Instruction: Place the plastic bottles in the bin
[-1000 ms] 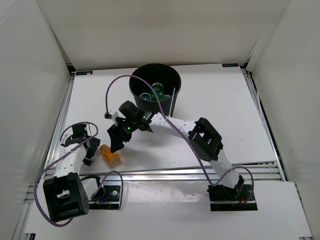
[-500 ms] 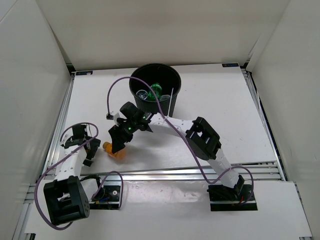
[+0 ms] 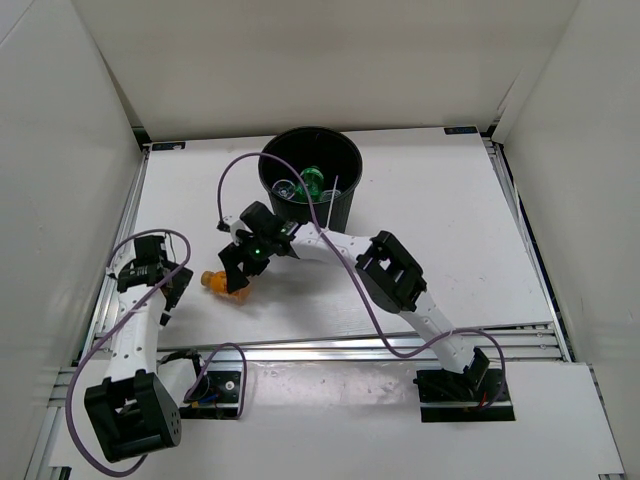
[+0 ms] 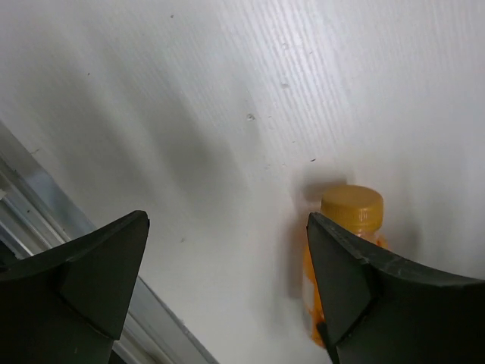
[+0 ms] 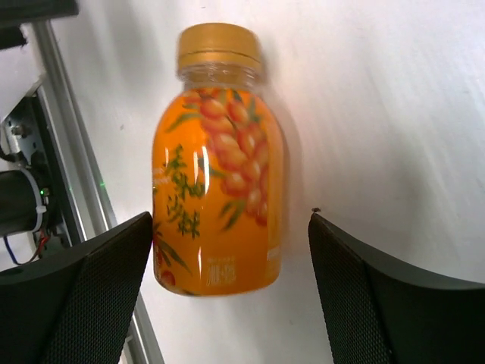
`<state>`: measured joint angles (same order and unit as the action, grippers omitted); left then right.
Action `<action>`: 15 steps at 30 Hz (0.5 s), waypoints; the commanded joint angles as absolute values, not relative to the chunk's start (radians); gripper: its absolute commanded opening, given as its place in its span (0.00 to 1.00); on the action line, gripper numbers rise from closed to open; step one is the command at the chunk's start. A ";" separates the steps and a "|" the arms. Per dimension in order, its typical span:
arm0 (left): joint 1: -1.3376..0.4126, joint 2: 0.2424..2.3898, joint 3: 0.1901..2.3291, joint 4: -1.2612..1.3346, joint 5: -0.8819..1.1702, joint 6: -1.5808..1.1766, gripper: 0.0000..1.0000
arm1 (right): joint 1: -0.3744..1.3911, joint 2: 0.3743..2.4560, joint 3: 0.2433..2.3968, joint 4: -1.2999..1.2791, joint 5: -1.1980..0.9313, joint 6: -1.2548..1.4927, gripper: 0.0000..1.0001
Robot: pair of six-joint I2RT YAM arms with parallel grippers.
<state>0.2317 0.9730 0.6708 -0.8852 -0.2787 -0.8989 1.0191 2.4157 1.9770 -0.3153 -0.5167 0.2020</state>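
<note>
The big black bin [image 3: 349, 190] sits by the far edge, with a green bottle [image 3: 315, 180] and clear bottles [image 3: 287, 187] inside. My right hand [image 5: 229, 220] has dropped closer to the table. It hangs wide open over the orange bottle [image 5: 216, 163], a finger on each side, holding nothing. My left hand [image 4: 227, 220] has backed off to the left edge, open and empty. I think this bottle is the last one out, and nothing blocks it.

My top camera looks down over the whole bench [image 3: 450, 230] — both wrist cameras, close up, share the orange bottle [image 5: 216, 163] near its left edge.
</note>
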 commanded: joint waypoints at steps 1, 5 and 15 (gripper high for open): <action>0.227 0.957 0.690 -0.959 -0.307 -0.905 0.96 | 1.014 2.421 2.025 -0.288 -0.492 0.204 0.86; 0.227 0.957 0.690 -0.973 -0.327 -0.917 0.96 | 1.023 2.430 2.025 -0.279 -0.492 0.204 0.86; 0.227 0.976 0.681 -0.942 -0.400 -0.927 0.98 | 1.032 2.450 2.037 -0.258 -0.483 0.173 0.87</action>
<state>0.2317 0.9760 0.6716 -0.9665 -0.3378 -0.9222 1.0252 2.4424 1.9942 -0.2996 -0.4900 0.1993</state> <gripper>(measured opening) 0.971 0.866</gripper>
